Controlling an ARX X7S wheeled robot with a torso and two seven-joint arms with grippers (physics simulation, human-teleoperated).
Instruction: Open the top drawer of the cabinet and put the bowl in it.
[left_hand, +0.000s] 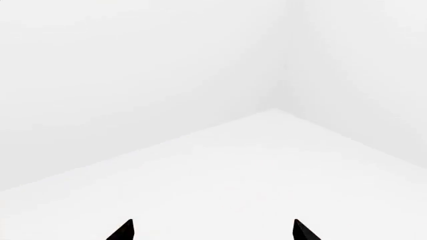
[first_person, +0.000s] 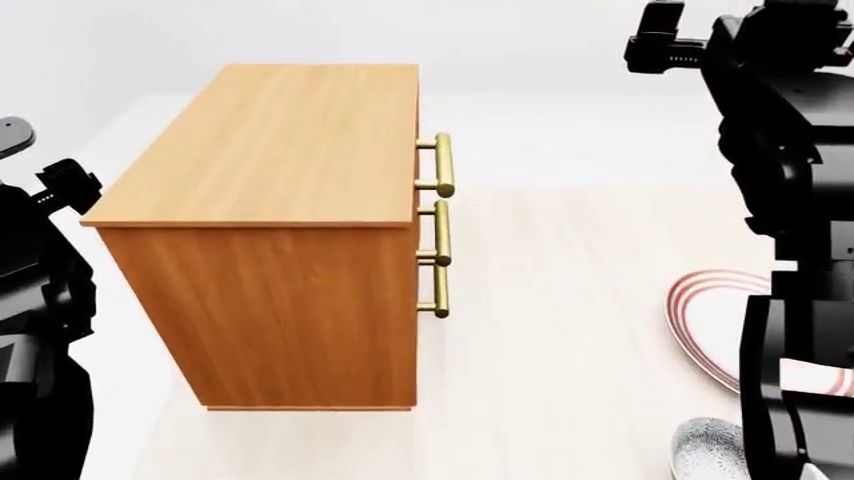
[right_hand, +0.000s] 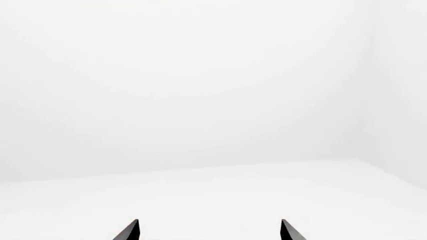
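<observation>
The orange-brown cabinet (first_person: 280, 200) stands on the pale floor at the left of centre in the head view, its front facing right and seen edge-on. The top drawer is shut; only its brass handle (first_person: 442, 165) shows, above the two lower handles. The speckled bowl (first_person: 707, 450) sits on the floor at the bottom right, partly hidden by my right arm (first_person: 787, 230). My left gripper (left_hand: 213, 232) is open and empty, facing bare white walls. My right gripper (right_hand: 210, 232) is open and empty too, also facing white walls. Both are far from the bowl.
A flat plate with red rings (first_person: 714, 320) lies on the floor at the right, just beyond the bowl and partly behind my right arm. My left arm (first_person: 40, 300) stands close to the cabinet's left side. Pale floor lies between the cabinet front and the plate.
</observation>
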